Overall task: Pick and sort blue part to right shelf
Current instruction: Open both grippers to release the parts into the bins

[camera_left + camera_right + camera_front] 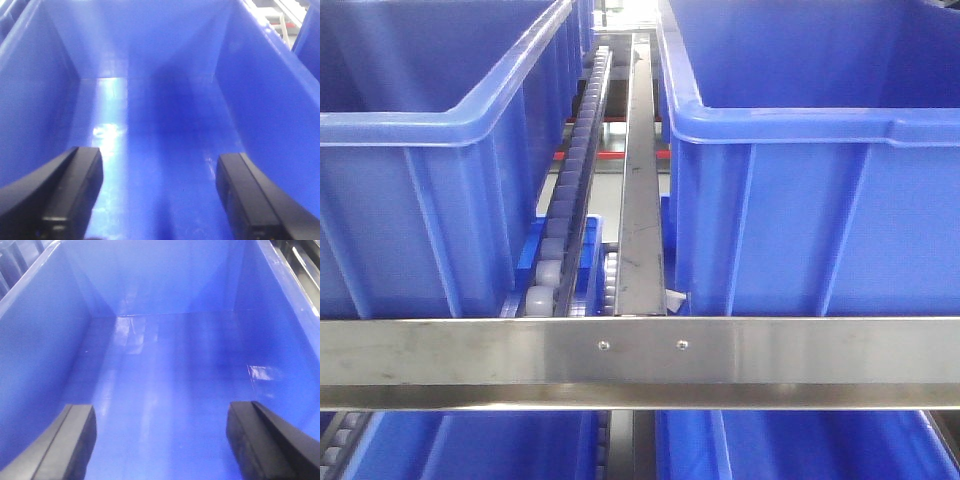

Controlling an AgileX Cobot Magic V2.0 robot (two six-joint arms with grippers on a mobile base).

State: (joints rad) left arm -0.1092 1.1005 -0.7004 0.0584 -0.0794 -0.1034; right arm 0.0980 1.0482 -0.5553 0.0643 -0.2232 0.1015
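Stainless steel fills the nearest part of the front view: the flat front bar (640,362) of the right shelf is seen running across the whole width, with two small screws near its middle. Below it, the rims of lower blue plastic crates (470,440) are partly visible. Just behind the bar, two large blue plastic crates are seen side by side, the left-hand crate (430,200) and the right-hand crate (820,200), kept apart by a narrow gap. In that gap a white roller rail (568,190) and a long steel channel (642,170) are seen leading away toward the back of the rack.

In the left wrist view, the left claw (160,192) is shown spread, its two black fingers (75,190) well apart with nothing between them; beyond them only the smooth blue floor and walls of a crate (260,100) are seen, with a bright reflection on the floor. In the right wrist view, the right claw (160,440) is likewise shown spread, its black fingers (75,440) at the lower corners and nothing held; past them lie the bare glossy floor and far wall of another blue crate (45,340).

The small blue part is not seen in any of the three views, so its place cannot be told.
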